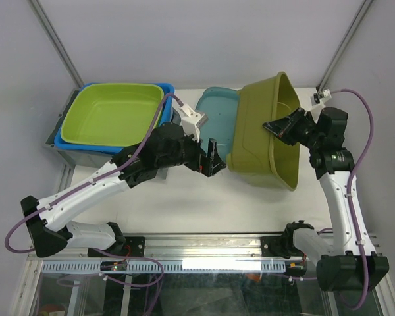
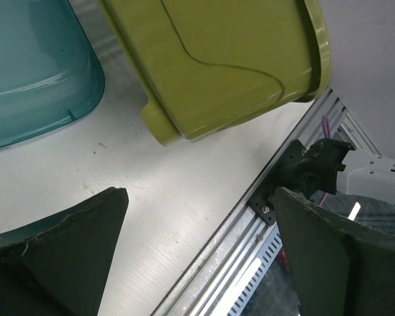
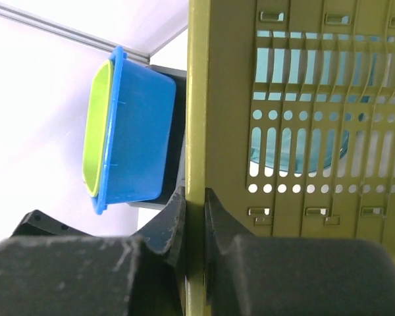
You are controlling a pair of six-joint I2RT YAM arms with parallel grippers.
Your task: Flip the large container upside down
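my left claw (image 1: pixel 212 160) hangs wide and empty beside the large container (image 1: pixel 253 141), i think to steady it. the container stands tipped on its side near the far right corner, my right claw (image 1: pixel 280 126) pinching its rim.

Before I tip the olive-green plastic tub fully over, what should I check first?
1. Right gripper clamped on the rim of the olive-green plastic tub: ok.
2. Tub raised on its side, not yet inverted: ok.
3. Left gripper open and apart from the tub: ok.
4. Translucent teal tub apart from the olive one: cannot tell, they overlap in the top view.
5. Free white table on the tub's open side: ok, clear apart from my right arm.
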